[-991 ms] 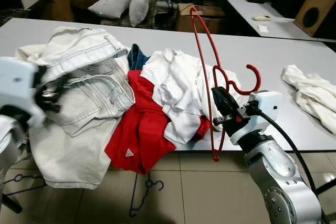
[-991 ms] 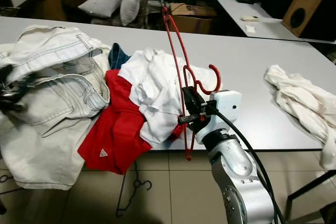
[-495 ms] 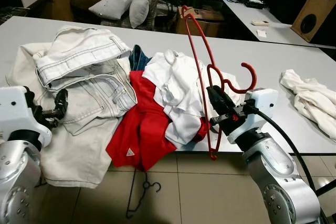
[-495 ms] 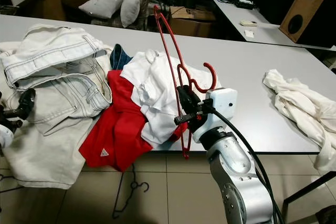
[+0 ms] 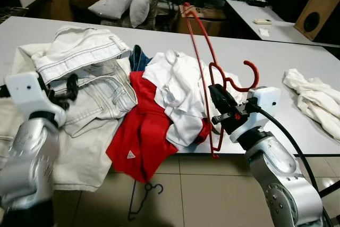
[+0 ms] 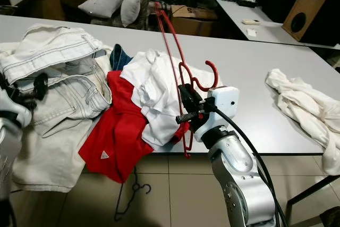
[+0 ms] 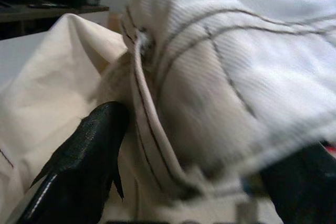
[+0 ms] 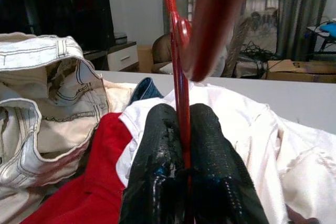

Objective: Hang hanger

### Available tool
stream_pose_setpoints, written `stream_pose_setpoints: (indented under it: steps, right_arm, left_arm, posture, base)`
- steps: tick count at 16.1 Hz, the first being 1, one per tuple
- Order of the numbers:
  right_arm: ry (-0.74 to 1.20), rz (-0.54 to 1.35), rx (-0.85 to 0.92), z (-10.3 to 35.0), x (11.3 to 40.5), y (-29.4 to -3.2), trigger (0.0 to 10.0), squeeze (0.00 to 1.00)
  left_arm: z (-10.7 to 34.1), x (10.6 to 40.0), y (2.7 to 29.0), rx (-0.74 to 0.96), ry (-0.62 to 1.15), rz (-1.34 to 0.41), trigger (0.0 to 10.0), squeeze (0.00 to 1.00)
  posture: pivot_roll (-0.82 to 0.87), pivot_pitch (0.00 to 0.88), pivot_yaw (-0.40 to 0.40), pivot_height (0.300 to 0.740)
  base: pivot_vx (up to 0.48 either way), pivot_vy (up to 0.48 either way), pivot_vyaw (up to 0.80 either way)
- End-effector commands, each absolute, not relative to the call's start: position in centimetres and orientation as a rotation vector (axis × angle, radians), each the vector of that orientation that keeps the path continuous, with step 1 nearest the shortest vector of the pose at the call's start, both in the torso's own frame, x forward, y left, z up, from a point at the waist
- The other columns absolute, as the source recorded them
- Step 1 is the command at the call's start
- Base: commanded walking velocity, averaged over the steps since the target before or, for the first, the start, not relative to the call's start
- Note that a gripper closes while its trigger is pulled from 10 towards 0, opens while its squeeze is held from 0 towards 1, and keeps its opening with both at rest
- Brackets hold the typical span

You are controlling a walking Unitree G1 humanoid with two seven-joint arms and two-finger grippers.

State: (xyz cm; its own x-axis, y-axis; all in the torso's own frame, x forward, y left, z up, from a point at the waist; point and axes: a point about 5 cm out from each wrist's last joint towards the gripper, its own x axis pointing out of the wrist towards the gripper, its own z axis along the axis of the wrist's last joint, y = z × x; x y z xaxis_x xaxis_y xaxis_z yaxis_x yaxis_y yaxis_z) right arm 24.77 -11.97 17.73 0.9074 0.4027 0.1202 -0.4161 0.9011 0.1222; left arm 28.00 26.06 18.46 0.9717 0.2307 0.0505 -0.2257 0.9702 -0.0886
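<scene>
On the long grey table (image 5: pixel 276 62) a heap of laundry spreads across the near edge: stiff pale jeans (image 5: pixel 90 78) with dark seam stitching on the left, a soft red shirt (image 5: pixel 143 131) draped over the edge toward the tiled floor (image 5: pixel 202 195), a crumpled white shirt (image 5: pixel 178 89) in the middle, and a cream cloth (image 5: pixel 313 97) lying well apart at the right. A thin dark wire hanger (image 5: pixel 141 200) lies on the floor below the red shirt. Behind the table stand an armchair with grey cushions (image 5: pixel 119 5), a second table with office gear, and a wooden speaker (image 5: pixel 321 5). The right end effector (image 5: pixel 222 109) is clenched on the red hanger (image 5: pixel 204 57), a slim plastic frame held nearly upright over the table's front edge beside the white shirt, its hook curling rightward; in the right wrist view the two black fingers (image 8: pixel 157 166) press together on its bar. The left end effector (image 5: pixel 68 90) sits over the jeans with its fingers spread, denim folds between them.
</scene>
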Motion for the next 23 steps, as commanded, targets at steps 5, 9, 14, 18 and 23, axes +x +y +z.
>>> stream_pose_setpoints:
  steps: [5,9,14,18,23]
  right_arm:
    - [-0.112,0.398,0.14,17.9,25.0,-12.3,10.0,0.0]
    - [-0.114,0.39,0.142,17.8,25.0,-12.4,10.0,0.0]
    - [-0.119,0.393,0.135,17.7,25.2,-12.3,10.0,0.0]
    - [-0.121,0.397,0.136,17.6,25.1,-12.2,10.0,0.0]
    - [-0.129,0.4,0.146,17.6,25.4,-11.9,10.0,0.0]
  left_arm:
    - [18.3,30.5,26.2,-0.092,-0.1,0.213,0.0,0.0]
    - [18.6,30.4,25.7,-0.098,-0.118,0.158,0.0,0.0]
    - [20.1,28.5,25.5,-0.045,-0.111,0.023,0.0,0.0]
    - [20.7,26.4,24.9,0.013,-0.078,-0.114,0.0,0.0]
    - [24.4,27.9,25.4,-0.126,-0.242,-0.059,0.0,0.0]
  posture:
    - [0.05,0.0,-0.058,0.74]
    - [0.06,0.0,-0.057,0.74]
    - [0.07,0.0,-0.062,0.74]
    - [0.07,0.0,-0.052,0.74]
    - [0.09,0.0,-0.051,0.74]
  base:
    - [0.0,0.0,0.0]
    - [0.0,0.0,0.0]
    - [0.0,0.0,0.0]
    - [0.0,0.0,0.0]
    - [0.0,0.0,0.0]
